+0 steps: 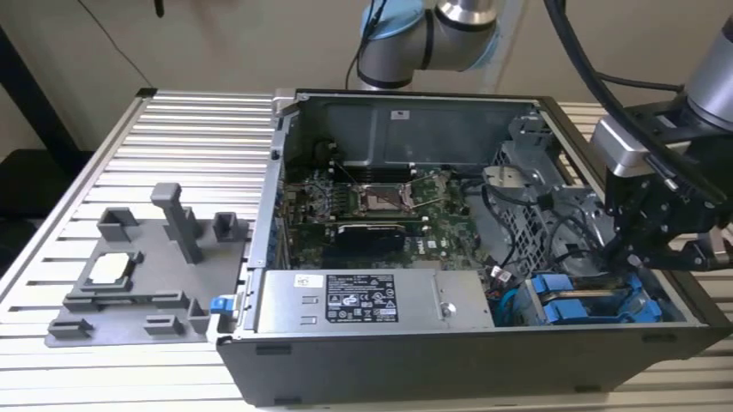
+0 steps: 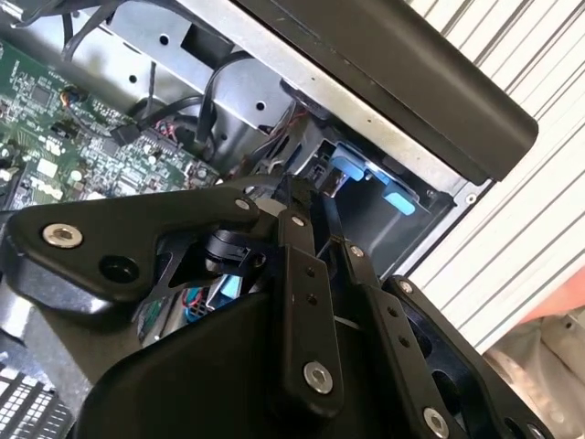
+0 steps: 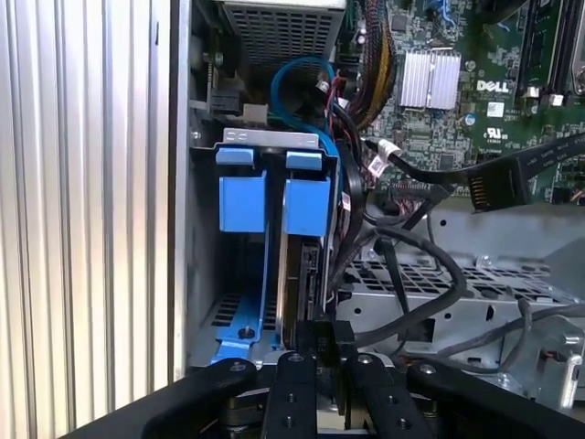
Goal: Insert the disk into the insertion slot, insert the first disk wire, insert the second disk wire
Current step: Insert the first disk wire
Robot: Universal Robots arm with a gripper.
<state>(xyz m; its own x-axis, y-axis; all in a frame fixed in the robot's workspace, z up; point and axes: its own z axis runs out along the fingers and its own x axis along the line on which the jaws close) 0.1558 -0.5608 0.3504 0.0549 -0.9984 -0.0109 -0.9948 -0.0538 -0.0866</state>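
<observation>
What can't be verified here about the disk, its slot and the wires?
1. First wrist view: the near end of the disk sits behind the gripper, so full seating is unclear.
2. Second wrist view: the gripper's black links cover most of the slot.
3. First wrist view: the black wires overlap; which one serves the disk cannot be told.

1. In the first wrist view the gripper (image 3: 322, 340) hid the near end of the disk (image 3: 306, 210), which stood edge-on, its label face out of sight.
2. In the second wrist view the gripper's body covered most of the drive cage (image 2: 320, 151).
3. In the exterior view the arm (image 1: 430, 39) was cut off by the top and right edges.
</observation>
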